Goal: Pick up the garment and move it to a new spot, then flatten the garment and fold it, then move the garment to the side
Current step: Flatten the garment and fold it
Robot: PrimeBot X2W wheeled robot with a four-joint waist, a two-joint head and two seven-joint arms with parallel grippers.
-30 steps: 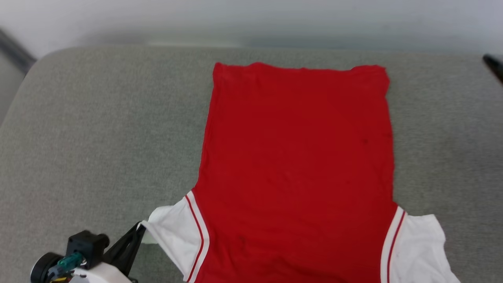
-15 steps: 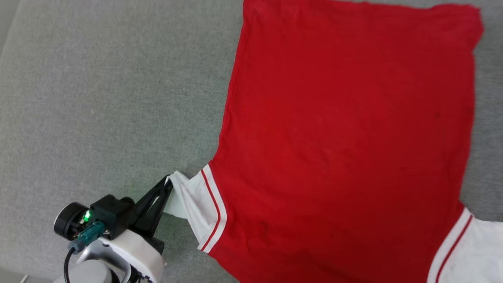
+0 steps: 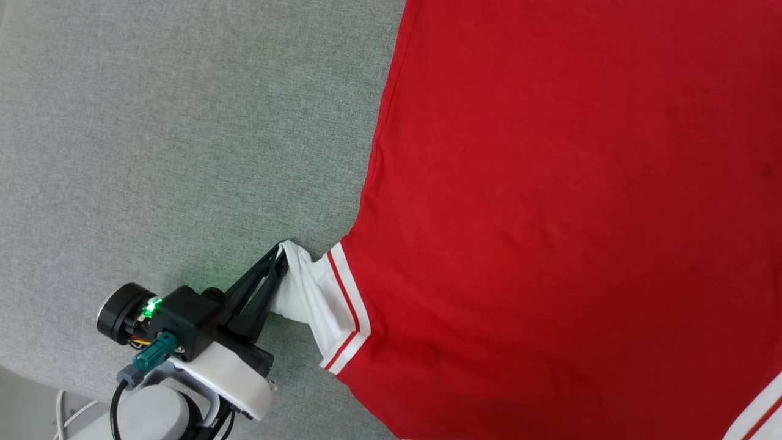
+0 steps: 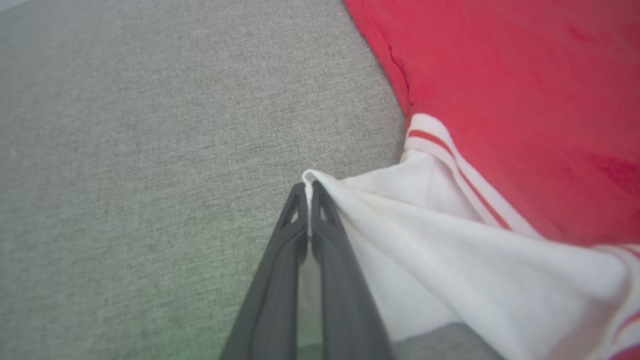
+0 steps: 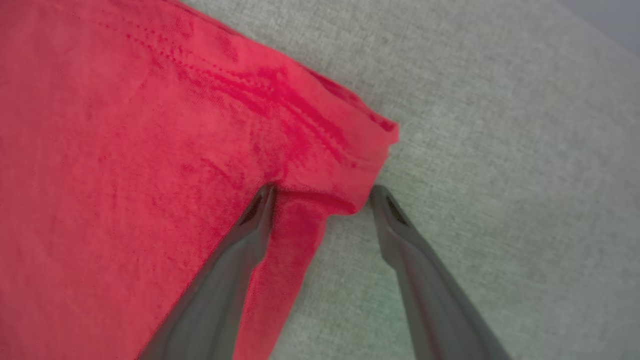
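Head view shows the red jersey shirt [image 3: 550, 214] lying spread and mostly flat on a gray upholstered surface [image 3: 153, 122], with its plain red side up. The left gripper [image 3: 282, 250] is closed on the outer edge of the white sleeve [image 3: 311, 293]; the sleeve is gathered into a small bunch at the fingertips and lifted a little from the surface. In the left wrist view the two dark fingers of the left gripper [image 4: 306, 187] press together with only a thin fold of white cloth between them. In the right wrist view the right gripper [image 5: 324, 192] is open: one finger rests on the red cloth and the other on the gray surface, with a wrinkled corner of the hem [image 5: 380, 130] between them. I judge the cloth to be light, thin and very soft, so it will sag and fold under its own weight and will follow any pull. It seems not slippery against the rough upholstery, so dragging may wrinkle it. Good places to take hold are the edges and corners, where the double layer of the hem gives the fingers more to pinch.
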